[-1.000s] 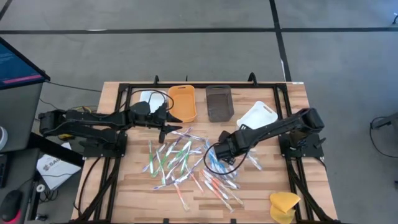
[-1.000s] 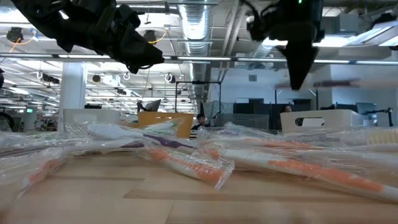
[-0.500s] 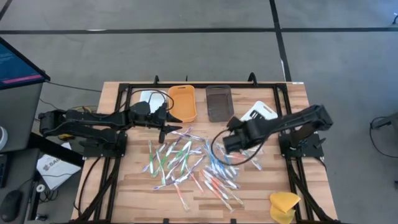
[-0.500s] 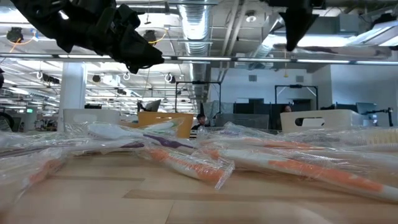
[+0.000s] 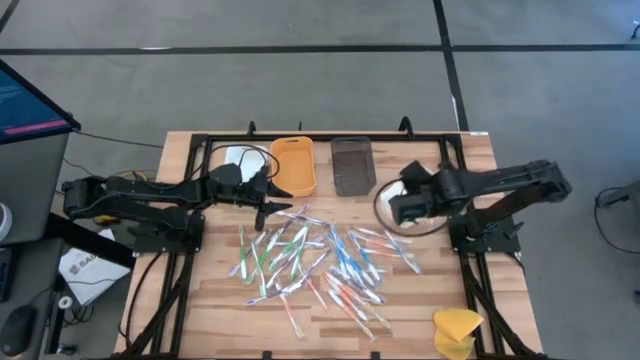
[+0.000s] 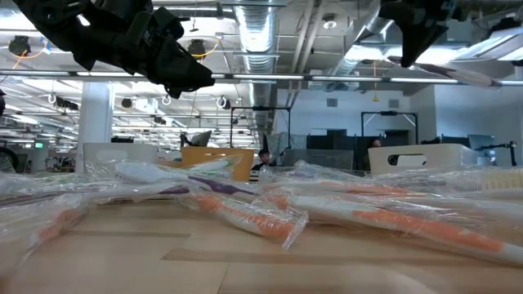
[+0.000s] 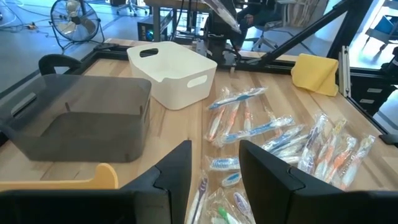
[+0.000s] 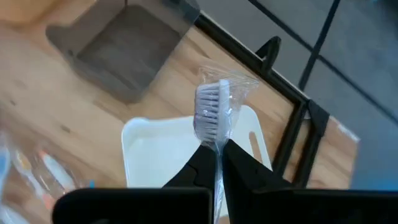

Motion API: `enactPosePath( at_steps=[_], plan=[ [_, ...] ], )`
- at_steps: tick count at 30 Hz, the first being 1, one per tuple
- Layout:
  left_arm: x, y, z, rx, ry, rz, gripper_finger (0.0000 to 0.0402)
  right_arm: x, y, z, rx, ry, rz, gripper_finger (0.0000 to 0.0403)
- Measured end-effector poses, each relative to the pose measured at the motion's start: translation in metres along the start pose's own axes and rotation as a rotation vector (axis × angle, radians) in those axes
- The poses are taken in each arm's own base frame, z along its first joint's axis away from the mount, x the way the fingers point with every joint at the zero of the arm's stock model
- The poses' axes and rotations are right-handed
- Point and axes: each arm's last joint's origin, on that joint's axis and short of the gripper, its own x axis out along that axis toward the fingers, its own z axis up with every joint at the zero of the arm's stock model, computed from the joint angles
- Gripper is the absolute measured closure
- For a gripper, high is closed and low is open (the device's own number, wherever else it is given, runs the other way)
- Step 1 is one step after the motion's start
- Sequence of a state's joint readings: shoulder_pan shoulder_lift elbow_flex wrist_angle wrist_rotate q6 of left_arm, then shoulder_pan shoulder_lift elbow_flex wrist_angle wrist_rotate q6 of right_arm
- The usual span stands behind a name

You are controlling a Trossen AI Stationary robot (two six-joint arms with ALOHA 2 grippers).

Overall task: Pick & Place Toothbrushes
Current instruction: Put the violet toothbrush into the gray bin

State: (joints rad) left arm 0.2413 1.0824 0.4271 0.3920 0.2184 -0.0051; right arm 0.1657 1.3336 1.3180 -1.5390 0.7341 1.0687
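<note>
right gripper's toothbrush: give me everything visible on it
The toothbrush is a single brush sealed in a clear crinkled plastic sleeve, with whitish, faintly purple bristles at the head. The handle shows too, sticking out past the fingers; its colour is unclear. The right gripper is shut on its neck, just under the head, and nothing else touches it. It is held in the air above the white tray, which looks empty where visible, beside the dark grey tray.

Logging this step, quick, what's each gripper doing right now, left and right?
Left gripper: open, holding nothing, above the toothbrushes.
Right gripper: shut on a wrapped toothbrush, over the white tray.
</note>
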Motion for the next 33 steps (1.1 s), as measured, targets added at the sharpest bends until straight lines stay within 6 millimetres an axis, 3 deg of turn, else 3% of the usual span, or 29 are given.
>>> enactPosePath(
  at_steps=[7, 15, 23, 33],
  plan=[
    [0.000, 0.000, 0.001, 0.002, -0.007, 0.000, 0.0275, 0.007, -0.005, 0.014, 0.002, -0.091, 0.131, 0.0401],
    [0.000, 0.000, 0.001, 0.003, -0.012, 0.000, 0.0275, 0.031, 0.007, 0.064, -0.085, -0.257, 0.274, 0.0401],
    [0.000, 0.000, 0.001, 0.002, -0.008, 0.000, 0.0275, 0.087, 0.011, 0.116, -0.154, -0.367, 0.401, 0.0401],
    [-0.001, 0.000, -0.011, 0.018, 0.037, 0.000, 0.0275, 0.170, 0.024, 0.138, -0.193, -0.218, 0.426, 0.0399]
  ],
)
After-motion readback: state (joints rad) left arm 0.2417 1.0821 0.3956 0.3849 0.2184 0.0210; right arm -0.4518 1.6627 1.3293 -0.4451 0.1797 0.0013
